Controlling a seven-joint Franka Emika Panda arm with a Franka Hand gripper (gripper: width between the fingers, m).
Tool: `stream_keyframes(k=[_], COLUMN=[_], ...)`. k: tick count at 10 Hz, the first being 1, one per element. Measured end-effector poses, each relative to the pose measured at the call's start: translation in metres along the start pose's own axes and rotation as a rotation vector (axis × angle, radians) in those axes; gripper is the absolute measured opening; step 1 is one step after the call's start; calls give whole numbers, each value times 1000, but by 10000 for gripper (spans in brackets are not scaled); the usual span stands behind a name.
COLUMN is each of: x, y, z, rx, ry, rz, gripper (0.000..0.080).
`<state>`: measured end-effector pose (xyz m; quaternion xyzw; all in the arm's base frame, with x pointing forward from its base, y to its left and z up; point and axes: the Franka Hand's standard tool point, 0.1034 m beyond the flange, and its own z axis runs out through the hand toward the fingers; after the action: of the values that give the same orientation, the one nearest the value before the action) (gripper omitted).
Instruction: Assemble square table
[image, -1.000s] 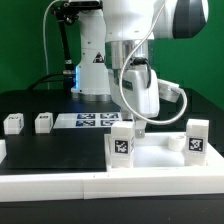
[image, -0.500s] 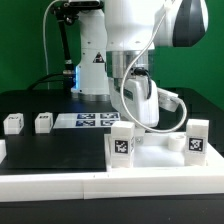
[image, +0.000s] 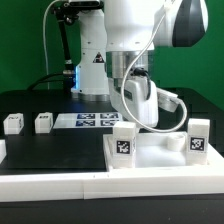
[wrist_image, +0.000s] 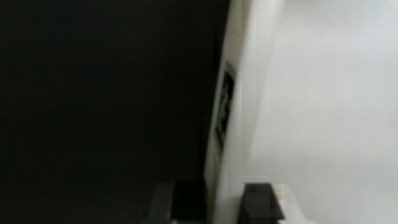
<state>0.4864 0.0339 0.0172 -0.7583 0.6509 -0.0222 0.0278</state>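
Showed a white table part (wrist_image: 329, 100) filling one side of the picture and the dark desk (wrist_image: 98, 100) filling the other, the two meeting along a straight edge of the part. Found a tag (wrist_image: 226, 100) on the part's narrow side face at that edge, seen so steeply that its pattern could not be read. Caught the gripper (wrist_image: 222, 206) closed, its two dark fingers (wrist_image: 178, 206) set tight on either side of that white edge, all of it blurred.
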Motion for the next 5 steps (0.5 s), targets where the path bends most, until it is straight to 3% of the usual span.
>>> stream_keyframes(k=[5], x=[6], y=[3], z=[0], rx=[-4], ry=[3], rz=[-19], gripper=[70])
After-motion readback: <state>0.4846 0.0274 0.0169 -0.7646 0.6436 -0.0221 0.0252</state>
